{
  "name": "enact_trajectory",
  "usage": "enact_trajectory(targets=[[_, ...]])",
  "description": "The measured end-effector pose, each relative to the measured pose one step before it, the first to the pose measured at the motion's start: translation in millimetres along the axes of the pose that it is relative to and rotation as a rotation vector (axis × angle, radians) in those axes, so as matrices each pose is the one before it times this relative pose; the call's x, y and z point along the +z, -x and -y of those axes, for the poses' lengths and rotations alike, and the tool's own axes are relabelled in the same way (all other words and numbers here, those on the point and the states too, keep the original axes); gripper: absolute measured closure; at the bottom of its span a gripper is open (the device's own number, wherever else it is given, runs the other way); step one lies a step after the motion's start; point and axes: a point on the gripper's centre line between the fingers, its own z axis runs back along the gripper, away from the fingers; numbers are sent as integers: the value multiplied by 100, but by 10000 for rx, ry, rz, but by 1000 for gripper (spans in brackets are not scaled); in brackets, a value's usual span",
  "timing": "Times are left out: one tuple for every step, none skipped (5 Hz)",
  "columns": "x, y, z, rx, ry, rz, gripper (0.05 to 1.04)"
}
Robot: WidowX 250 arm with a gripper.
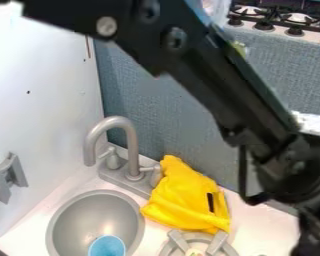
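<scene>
we cannot tell how wide the jaws of the gripper [313, 234] stand, well right of the faucet [130, 145]. just right of the faucet we see a bright yellow cloth [183, 197], bunched, softly creased, with a narrow black patch.

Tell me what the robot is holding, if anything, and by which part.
Whether anything is held cannot be told. The robot arm reaches the lower right edge, right of the yellow cloth.
</scene>
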Motion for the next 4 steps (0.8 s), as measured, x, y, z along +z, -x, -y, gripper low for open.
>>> enact_trajectory(targets=[[314,-3411,1390,-303,178,562,537],[-2573,-620,-120,-38,-223,-594,537],[-910,-842,-196,-23,-246,-198,537],[-1061,126,-434,28,-284,-264,537]])
